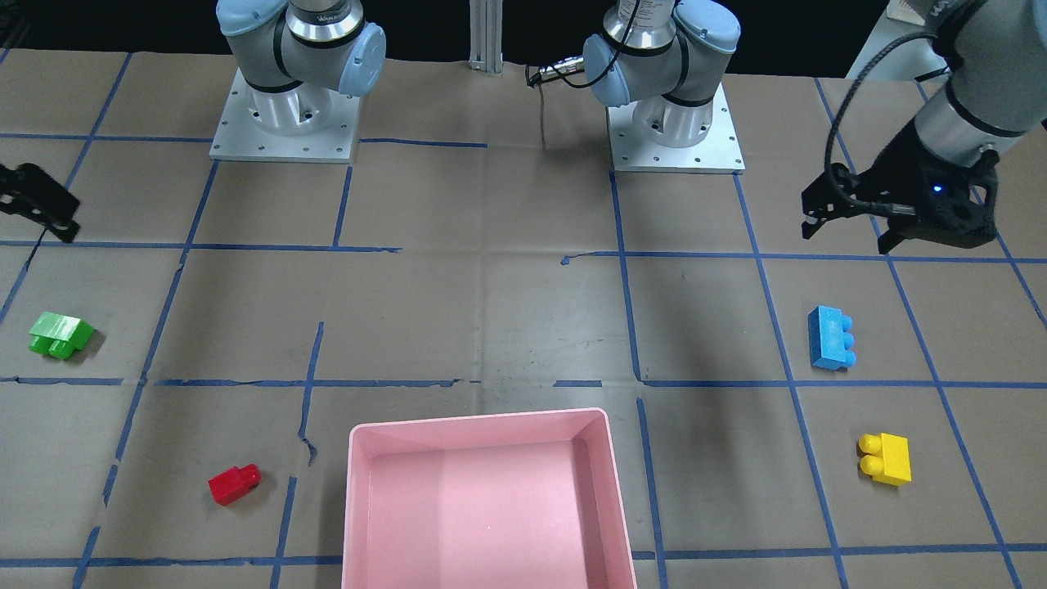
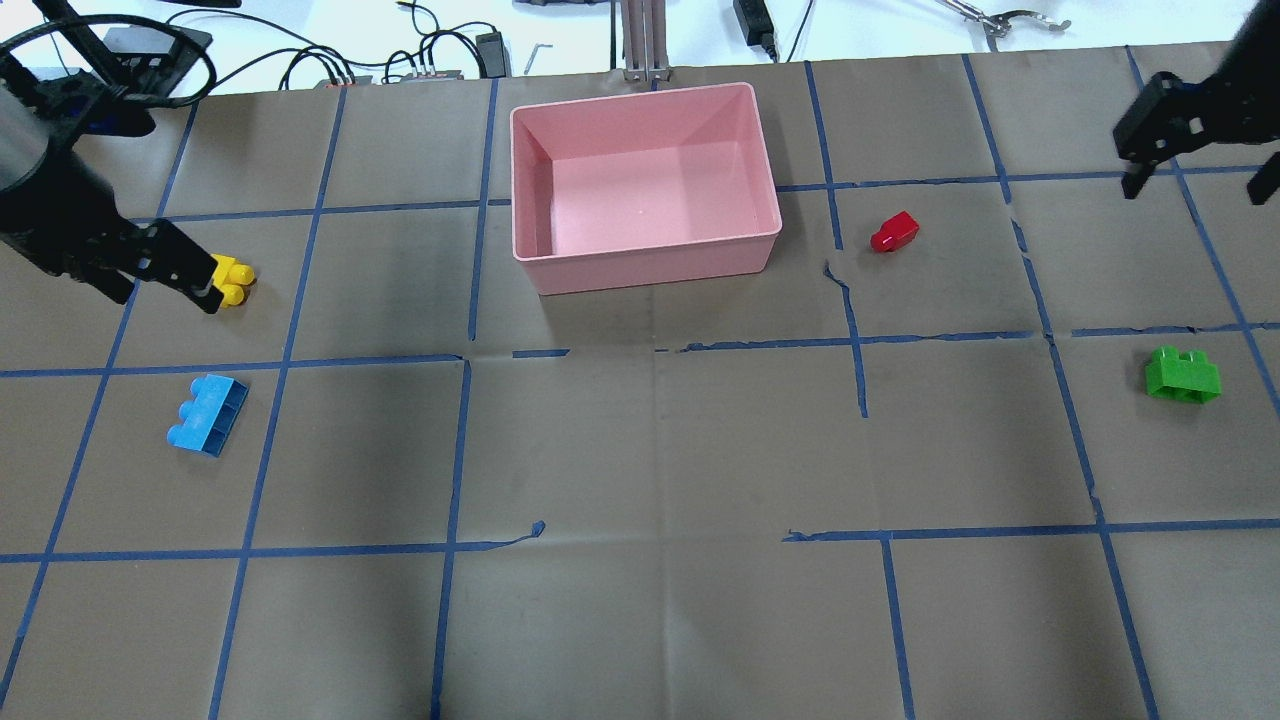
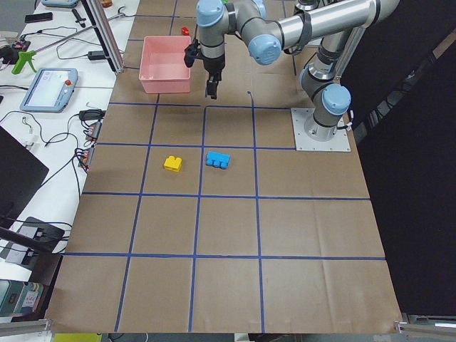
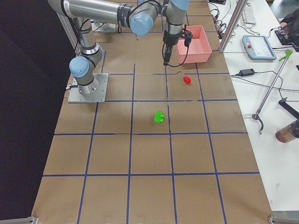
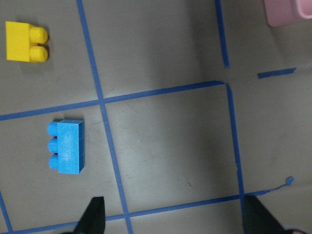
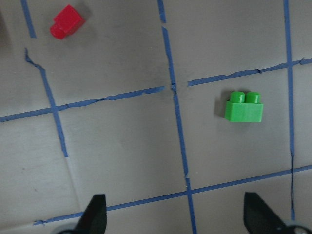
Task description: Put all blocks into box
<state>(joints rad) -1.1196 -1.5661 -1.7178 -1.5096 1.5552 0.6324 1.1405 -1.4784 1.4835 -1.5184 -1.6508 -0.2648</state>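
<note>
The pink box (image 2: pixel 650 265) stands open and holds nothing, also in the front view (image 1: pixel 478 419). The blue block (image 2: pixel 207 414) and yellow block (image 2: pixel 232 280) lie on the left half, both in the left wrist view (image 5: pixel 67 147) (image 5: pixel 25 41). The red block (image 2: pixel 893 232) and green block (image 2: pixel 1183 375) lie on the right half, both in the right wrist view (image 6: pixel 67 22) (image 6: pixel 243 107). My left gripper (image 1: pixel 847 236) hovers open and empty, high above the table near the blue and yellow blocks. My right gripper (image 2: pixel 1195 190) hovers open and empty, high above the table near the green block.
Brown paper with a blue tape grid covers the table. The two arm bases (image 1: pixel 285 123) (image 1: pixel 675 131) stand at the robot's side. Cables and tools (image 2: pixel 420 60) lie past the far edge behind the box. A tablet (image 4: pixel 259 46) lies on the side bench.
</note>
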